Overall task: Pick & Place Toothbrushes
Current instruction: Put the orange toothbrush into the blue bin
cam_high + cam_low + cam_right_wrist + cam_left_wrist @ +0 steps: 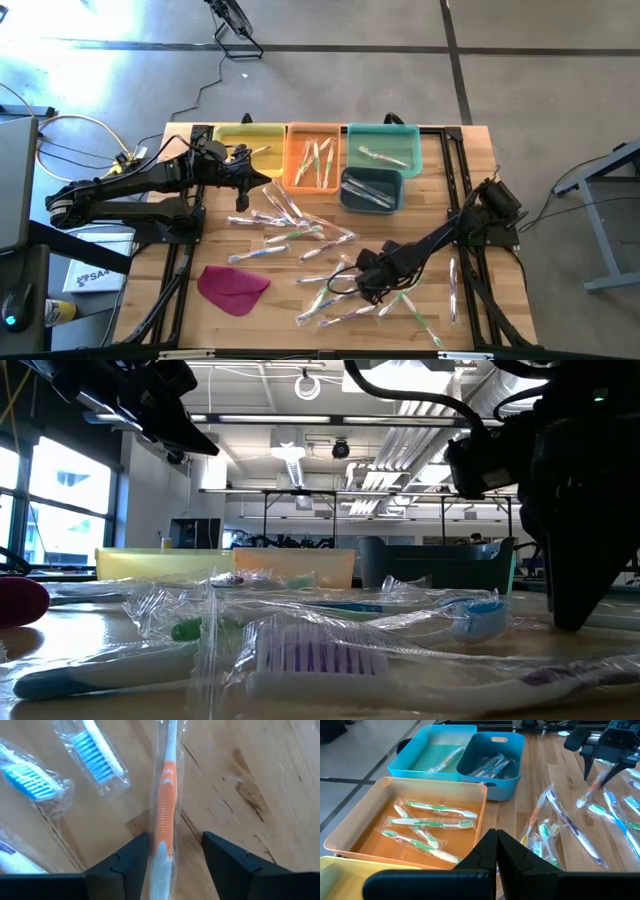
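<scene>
Meanwhile, wrapped toothbrushes [300,232] lay scattered across the middle of the wooden desk [470,165], with a flat magenta cloth [233,288] at the near left. Along the far edge sat a yellow bin [222,138], an orange bin [290,165] holding several green-handled brushes, a teal bin [412,140] with one or two, and a dark blue bin [350,198] just in front of the teal one. The loose pile crowded close on one side of the right end effector [355,278], which was low over the near-right part of the desk, its fingers [225,857] standing apart on either side of an orange-handled toothbrush [166,805] lying flat in its clear wrapper; whether the pads actually touched the wrapper was hard to judge. The left end effector [496,851] hung near the yellow and orange bins, fingers pressed together and holding nothing.
</scene>
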Available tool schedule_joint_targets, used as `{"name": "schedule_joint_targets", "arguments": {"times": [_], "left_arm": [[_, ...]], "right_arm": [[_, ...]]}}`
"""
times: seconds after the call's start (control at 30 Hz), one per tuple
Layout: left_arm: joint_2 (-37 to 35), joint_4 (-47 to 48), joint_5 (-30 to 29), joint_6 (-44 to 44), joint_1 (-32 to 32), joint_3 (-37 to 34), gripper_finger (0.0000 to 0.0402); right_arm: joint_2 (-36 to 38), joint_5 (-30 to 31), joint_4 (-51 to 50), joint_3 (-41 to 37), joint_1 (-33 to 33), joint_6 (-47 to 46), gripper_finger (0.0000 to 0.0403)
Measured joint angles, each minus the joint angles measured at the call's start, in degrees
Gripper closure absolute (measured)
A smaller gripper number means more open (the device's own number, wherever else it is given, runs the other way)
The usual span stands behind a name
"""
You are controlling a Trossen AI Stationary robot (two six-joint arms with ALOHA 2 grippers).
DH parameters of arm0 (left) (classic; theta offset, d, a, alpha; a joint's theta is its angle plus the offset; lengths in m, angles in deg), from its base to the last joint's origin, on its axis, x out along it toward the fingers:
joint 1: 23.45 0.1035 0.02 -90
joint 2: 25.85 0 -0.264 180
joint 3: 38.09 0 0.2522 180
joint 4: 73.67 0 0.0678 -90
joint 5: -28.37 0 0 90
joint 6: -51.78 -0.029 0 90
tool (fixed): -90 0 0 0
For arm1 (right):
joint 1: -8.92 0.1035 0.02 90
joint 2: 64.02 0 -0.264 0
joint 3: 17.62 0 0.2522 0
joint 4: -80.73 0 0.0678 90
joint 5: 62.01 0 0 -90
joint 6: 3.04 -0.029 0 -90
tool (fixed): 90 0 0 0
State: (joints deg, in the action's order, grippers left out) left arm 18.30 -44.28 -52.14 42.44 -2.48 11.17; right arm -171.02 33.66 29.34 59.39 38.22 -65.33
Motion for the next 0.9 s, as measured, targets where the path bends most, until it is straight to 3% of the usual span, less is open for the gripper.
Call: {"name": "schedule_joint_targets", "arguments": {"times": [0.53, 0.9], "left_arm": [[0.0, 0.0, -0.2, 0.0, 0.0, 0.0, 0.0401], [0.0, 0.0, -0.2, 0.0, 0.0, 0.0, 0.0401]], "right_arm": [[-0.1, 0.6, -0.6, -0.2, 0.0, -0.2, 0.0356], [1.1, -0.9, -0.9, -0.3, 0.0, 2.4, 0.0375]]}}
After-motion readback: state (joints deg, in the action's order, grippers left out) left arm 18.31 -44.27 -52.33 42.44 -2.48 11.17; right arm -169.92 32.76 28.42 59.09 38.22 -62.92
